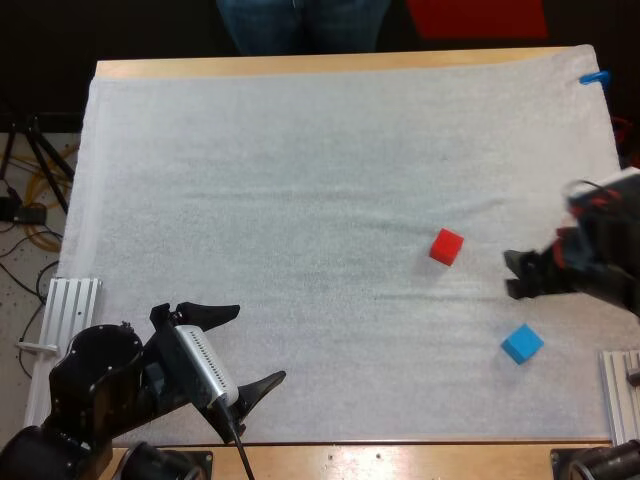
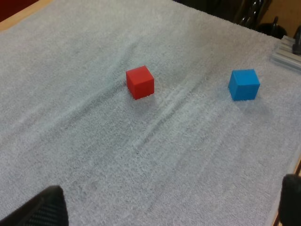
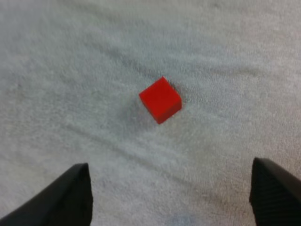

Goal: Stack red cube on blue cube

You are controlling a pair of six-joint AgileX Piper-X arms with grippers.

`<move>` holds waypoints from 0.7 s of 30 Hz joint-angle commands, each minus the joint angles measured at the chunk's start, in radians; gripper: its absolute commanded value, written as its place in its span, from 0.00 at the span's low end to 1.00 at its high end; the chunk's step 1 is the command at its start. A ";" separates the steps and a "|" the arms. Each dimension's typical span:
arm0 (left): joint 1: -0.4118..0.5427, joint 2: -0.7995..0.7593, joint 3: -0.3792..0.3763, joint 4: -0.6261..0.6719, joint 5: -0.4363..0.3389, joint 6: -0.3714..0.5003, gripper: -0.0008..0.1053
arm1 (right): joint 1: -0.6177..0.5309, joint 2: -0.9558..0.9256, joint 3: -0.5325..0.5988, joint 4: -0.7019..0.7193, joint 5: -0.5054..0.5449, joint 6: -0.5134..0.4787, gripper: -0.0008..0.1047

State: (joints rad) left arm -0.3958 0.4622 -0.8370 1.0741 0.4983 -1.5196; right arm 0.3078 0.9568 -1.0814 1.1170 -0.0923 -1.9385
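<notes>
White mat covers the surface, left pincer idle at its 7 o'clock, fingers apart, probably out of the way, right pincer apart, empty, apparently lining up on red cube at its 9 o'clock, blue cube at red's 5 o'clock, well apart.

A robotics lab: white mat on a wooden table, tripod and cables on the floor.

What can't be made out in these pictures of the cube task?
Right end effector: blurred in the high view; arm cut by the edge.
Person: legs alone, cut by the high view's far edge.
Left end effector: fingers cut by the left wrist view's edge.
</notes>
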 commanded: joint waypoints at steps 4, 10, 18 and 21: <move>-0.005 -0.001 -0.007 -0.005 -0.012 0.003 0.83 | 0.078 0.140 -0.048 -0.013 0.079 -0.036 0.65; -0.005 -0.001 -0.007 -0.005 -0.016 0.003 0.83 | 0.131 0.303 -0.079 -0.037 0.092 -0.068 0.65; -0.005 -0.001 -0.007 -0.005 -0.016 0.003 0.83 | 0.139 0.496 -0.148 -0.065 0.130 -0.108 0.65; -0.005 -0.001 -0.007 -0.005 -0.016 0.003 0.83 | 0.139 0.562 -0.175 -0.065 0.136 -0.134 0.65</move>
State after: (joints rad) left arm -0.3958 0.4622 -0.8370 1.0741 0.4904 -1.5196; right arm 0.4457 1.5198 -1.2471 1.0551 0.0449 -2.0512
